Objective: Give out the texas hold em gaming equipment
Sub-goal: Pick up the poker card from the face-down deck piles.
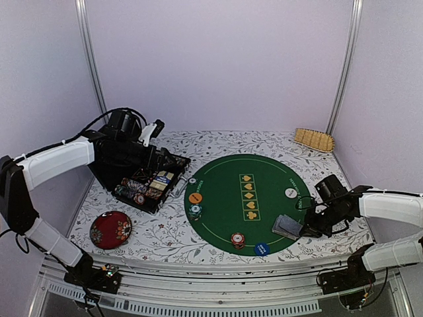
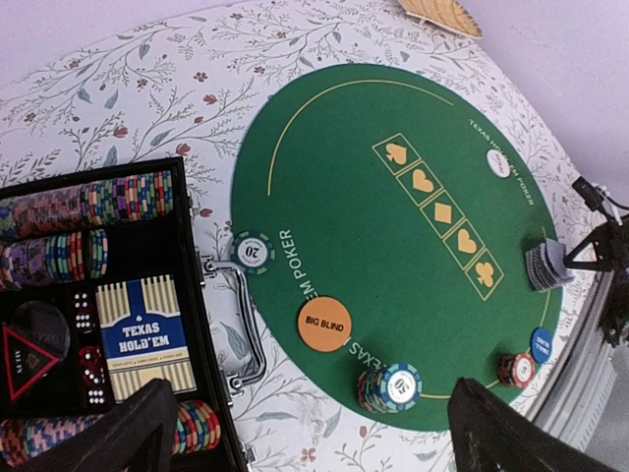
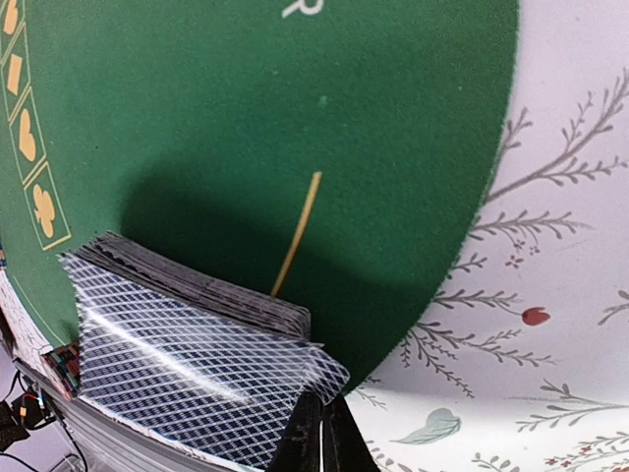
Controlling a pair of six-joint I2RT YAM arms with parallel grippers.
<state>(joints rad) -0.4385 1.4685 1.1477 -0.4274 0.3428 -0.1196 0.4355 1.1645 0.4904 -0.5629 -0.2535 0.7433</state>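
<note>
A deck of playing cards with grey-blue patterned backs lies at the right edge of the green felt mat. My right gripper is shut on the lifted corner of the top card; it is beside the deck in the top view. On the mat sit a green chip stack, a red chip stack, an orange "big blind" disc, a blue disc and a white disc. My left gripper hangs open above the case edge, holding nothing.
An open black case at the left holds rows of chips, dice and a boxed deck. A single chip lies by its handle. A dark red floral dish sits front left, a tan woven piece back right.
</note>
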